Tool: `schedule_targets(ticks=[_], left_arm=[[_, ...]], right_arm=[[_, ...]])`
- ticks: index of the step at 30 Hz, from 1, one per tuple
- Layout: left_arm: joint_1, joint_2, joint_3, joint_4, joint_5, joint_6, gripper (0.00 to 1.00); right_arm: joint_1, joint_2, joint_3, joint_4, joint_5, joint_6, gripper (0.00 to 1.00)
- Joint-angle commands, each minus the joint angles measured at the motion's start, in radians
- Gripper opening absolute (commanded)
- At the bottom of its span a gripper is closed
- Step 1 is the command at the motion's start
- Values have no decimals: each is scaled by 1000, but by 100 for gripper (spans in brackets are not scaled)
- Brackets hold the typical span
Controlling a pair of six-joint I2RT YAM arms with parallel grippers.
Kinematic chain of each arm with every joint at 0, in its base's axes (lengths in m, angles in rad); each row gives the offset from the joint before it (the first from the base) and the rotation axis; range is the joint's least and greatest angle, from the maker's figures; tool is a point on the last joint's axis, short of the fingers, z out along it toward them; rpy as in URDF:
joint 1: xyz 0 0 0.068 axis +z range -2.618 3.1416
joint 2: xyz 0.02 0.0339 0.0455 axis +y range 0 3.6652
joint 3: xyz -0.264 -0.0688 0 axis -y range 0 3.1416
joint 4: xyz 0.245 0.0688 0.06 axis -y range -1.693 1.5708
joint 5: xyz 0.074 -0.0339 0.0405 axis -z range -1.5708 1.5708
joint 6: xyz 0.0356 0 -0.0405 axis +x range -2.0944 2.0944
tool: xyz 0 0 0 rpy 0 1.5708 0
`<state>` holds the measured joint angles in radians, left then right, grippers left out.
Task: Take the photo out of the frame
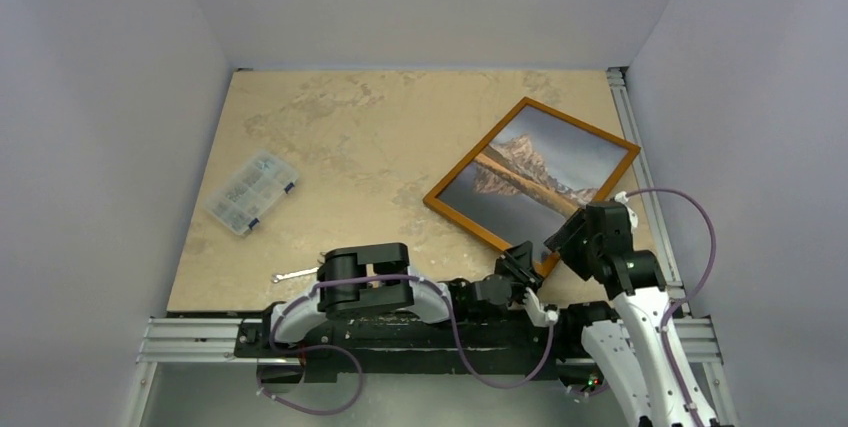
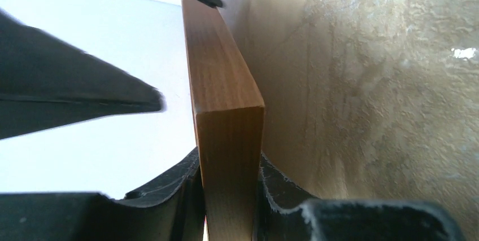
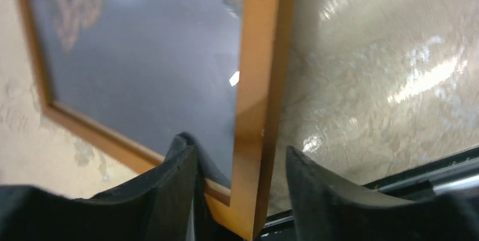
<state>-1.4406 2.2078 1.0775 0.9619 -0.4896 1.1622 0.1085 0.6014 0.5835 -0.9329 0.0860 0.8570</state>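
The black fingers [image 2: 141, 213] of the left gripper [image 2: 229, 196] fill the bottom of its own wrist view. They are drawn in narrow on the thin orange-brown wooden frame [image 2: 217, 66], whose moulding stands between them with both pressed to its sides. To that hand's right, the right gripper [image 3: 243, 179] straddles the same moulding with its jaws parted. One finger is over the picture face and the other over the mottled beige table [image 3: 367, 83], which shows in the gap, so it grips nothing. The large mountain-and-water photo [image 3: 141, 66] sits inside the frame, ahead of both hands, face up.

The frame looks light and stiff. Its smooth narrow rail could slip or twist in a pinch, so a hold near the corner suits. The print seems a thin rigid sheet. A glint hints at gloss or glazing, so its edges are the safer place to take it.
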Motion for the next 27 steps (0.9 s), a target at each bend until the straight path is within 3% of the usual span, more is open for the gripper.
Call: schedule_targets(ticks=[1, 3, 5, 11, 18, 27], left_arm=[[-7, -44, -16, 113, -9, -82, 0], [-13, -66, -34, 122, -27, -102, 0], [-17, -99, -60, 122, -54, -134, 0], [-40, -222, -138, 130, -114, -222, 0], [-83, -401, -203, 141, -158, -360, 0], [-90, -712, -232, -137, -92, -667, 0]], right_arm=[[5, -49, 114, 33, -21, -48, 74], [5, -61, 167, -5, 13, -74, 87], [5, -69, 235, -44, 46, -116, 92], [5, -96, 454, -147, 71, -175, 93], [5, -133, 591, -218, 96, -191, 92], [5, -159, 738, -273, 101, -189, 90]])
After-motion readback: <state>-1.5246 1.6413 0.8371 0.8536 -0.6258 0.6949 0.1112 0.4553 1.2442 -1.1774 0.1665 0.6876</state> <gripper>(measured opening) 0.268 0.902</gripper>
